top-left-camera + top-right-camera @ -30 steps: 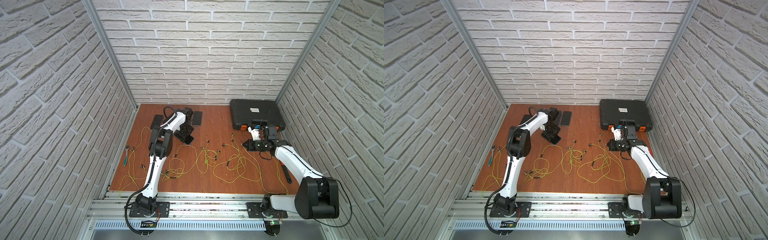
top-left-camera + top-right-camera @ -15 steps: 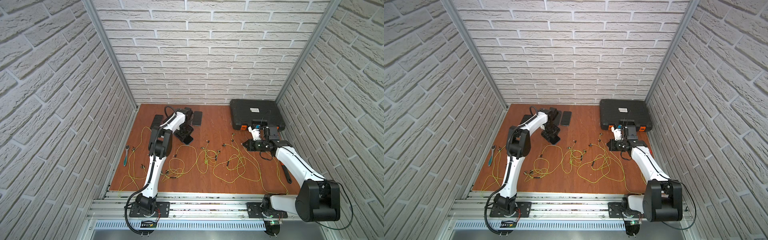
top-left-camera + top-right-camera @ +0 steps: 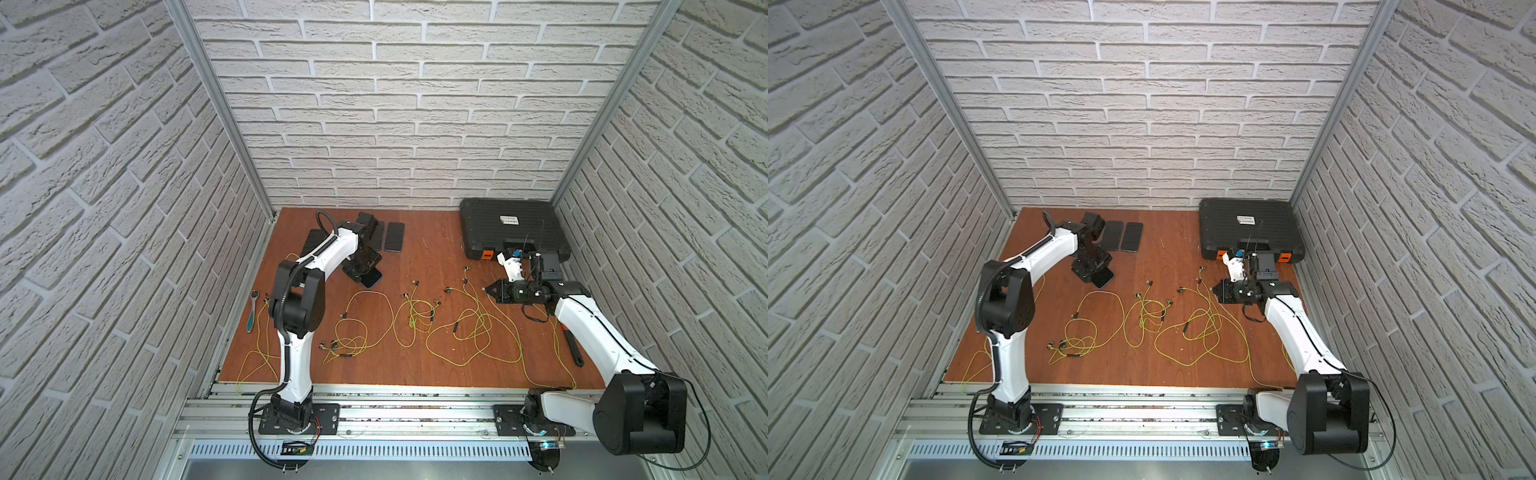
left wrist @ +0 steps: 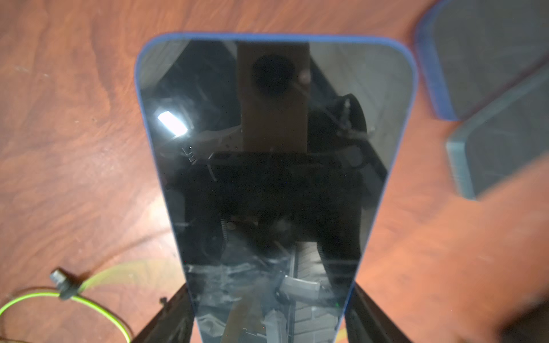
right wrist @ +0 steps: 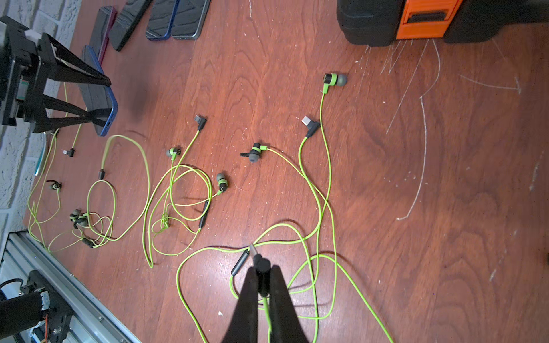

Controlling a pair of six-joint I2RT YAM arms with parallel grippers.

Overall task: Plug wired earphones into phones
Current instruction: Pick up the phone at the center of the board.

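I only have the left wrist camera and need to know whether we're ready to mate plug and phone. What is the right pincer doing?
Observer: The right pincer is shut on a dark plug, whose metal tip pokes out in front.
Operator: Where is it relative to the phone I'm holding?
Observer: In both top views it hangs just in front of the black case, well apart from your phone, with loose yellow-green earphones lying between them.
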